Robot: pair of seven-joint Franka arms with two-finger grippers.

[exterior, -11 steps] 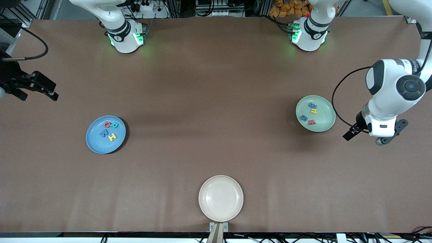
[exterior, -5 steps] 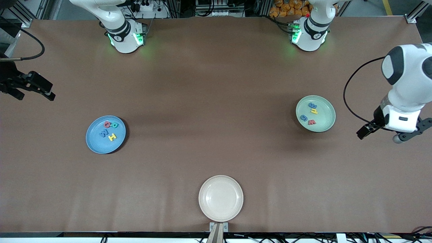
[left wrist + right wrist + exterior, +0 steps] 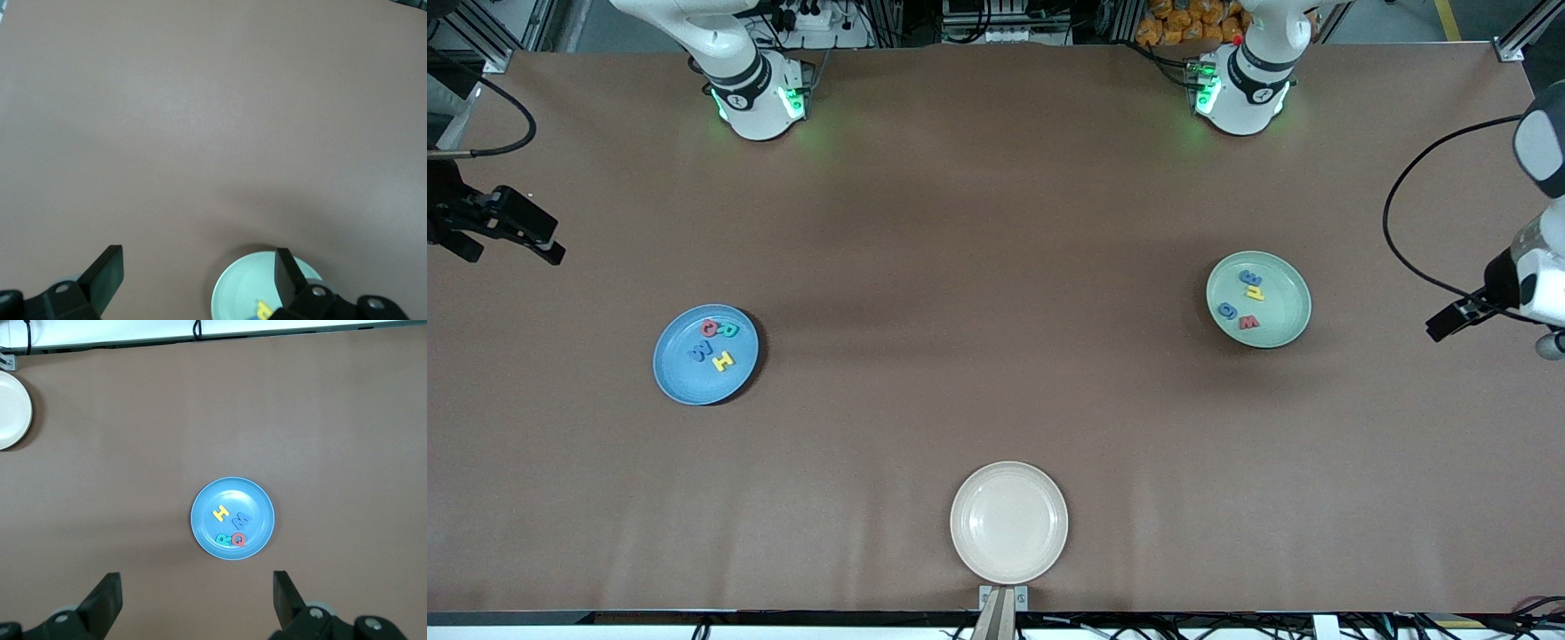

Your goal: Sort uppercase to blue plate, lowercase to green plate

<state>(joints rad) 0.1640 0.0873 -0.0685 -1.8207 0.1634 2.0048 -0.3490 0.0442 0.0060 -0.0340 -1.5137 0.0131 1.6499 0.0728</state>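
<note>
Front view: both grippers spread wide, empty, off at the table ends.
Left gripper (image 3: 197,277), right gripper (image 3: 197,600); green plate (image 3: 1285,307) holds 4 lowercase (image 3: 1247,300), blue plate (image 3: 680,378) 4 uppercase (image 3: 715,342). Sorting looks complete; best step is parking clear of both plates.

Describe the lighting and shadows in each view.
Front view: even overhead light, soft dark shadow beside the blue plate and green plate. Left wrist view: hazy, green plate half cut off. Right wrist view: sharp, letters readable on the blue plate.
</note>
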